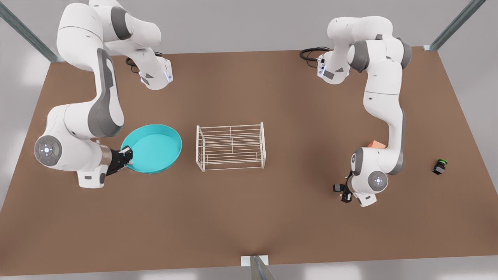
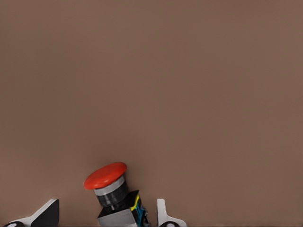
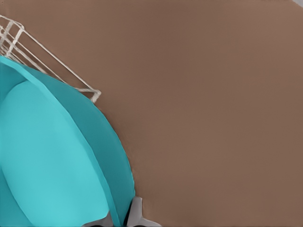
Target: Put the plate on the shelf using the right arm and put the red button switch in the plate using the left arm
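**Two grippers, one plate gripped, one switch between fingers**

Two arms work over the brown table (image 1: 249,217). Nearest the camera in the front view, on that view's right, the left gripper (image 1: 344,193) hangs low over the table with the red button switch (image 2: 113,196) between its fingers (image 2: 163,215); the fingers stand spread on either side of the switch body, with a gap visible on at least one side, so the gripper is not clamped. The switch leans, red cap tilted to one side.

On the front view's left, the right gripper (image 1: 126,157) pinches the rim of the turquoise plate (image 1: 153,147), closed on it. The plate holds nothing and sits just beside the white wire shelf (image 1: 231,147), apart from it; nothing rests on the shelf's bars.

Farther off on the front view's right lie a green button switch (image 1: 439,167) and, partly behind the left arm, an orange cube (image 1: 376,144).
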Available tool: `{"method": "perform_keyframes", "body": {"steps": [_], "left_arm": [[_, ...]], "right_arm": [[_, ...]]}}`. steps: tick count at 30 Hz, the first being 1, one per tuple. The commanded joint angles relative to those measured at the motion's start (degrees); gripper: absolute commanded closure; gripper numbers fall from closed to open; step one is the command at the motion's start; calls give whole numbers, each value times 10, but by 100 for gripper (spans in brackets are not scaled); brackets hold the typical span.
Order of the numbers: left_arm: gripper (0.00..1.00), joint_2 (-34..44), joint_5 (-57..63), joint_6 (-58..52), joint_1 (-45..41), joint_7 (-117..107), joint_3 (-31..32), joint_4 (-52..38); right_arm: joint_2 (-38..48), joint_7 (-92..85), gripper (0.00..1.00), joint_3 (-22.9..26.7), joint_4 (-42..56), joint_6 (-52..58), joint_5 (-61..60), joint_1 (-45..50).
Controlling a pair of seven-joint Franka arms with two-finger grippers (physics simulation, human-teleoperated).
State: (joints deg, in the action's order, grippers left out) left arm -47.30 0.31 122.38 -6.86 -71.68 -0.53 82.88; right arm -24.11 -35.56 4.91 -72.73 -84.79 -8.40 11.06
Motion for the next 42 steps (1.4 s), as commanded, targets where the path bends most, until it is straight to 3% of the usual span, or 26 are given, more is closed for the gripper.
{"method": "perform_keyframes", "body": {"steps": [1, 12, 15, 19, 22, 29, 30, 31, 35, 38, 40, 42], "left_arm": [[0, 0, 0, 15, -3, -53, 0, 1], [1, -10, 9, 37, -5, -52, 0, 4], [22, -10, 8, 36, -5, -59, 0, 4], [38, -10, 7, 36, -5, -59, 0, 4], [41, -10, 7, 36, -5, -59, 0, 4], [53, -5, 5, 27, -2, -59, 0, 4], [54, -5, 5, 27, -1, -59, 0, 4], [54, -3, 4, 26, 0, -58, 0, 4], [55, 12, 3, -7, 3, -59, 0, 2], [55, 48, 1, -55, 3, -60, 10, 2], [55, 74, 1, -90, 3, -59, 18, 3], [55, 99, 0, -131, 3, -60, 32, 1]], "right_arm": [[1, 240, 80, 0, 0, 39, -12, 38], [-55, 542, 80, 1, 8, -46, -61, 222], [-80, 566, 80, 0, 5, -86, -79, 243], [-86, 557, 78, 0, -45, -127, -78, 240], [-74, 524, 78, 28, -69, -116, -74, 238], [-66, 535, 78, 30, -71, -91, -79, 249], [-66, 536, 61, 30, -71, -91, -79, 249], [-66, 542, 0, 30, -70, -91, -79, 249], [-52, 533, 0, 38, -70, -93, -78, 244], [40, 481, 0, 76, -63, -89, -67, 224], [66, 482, 0, 92, -29, 1, -68, 219], [78, 431, 0, 83, -24, 12, -65, 165]]}}
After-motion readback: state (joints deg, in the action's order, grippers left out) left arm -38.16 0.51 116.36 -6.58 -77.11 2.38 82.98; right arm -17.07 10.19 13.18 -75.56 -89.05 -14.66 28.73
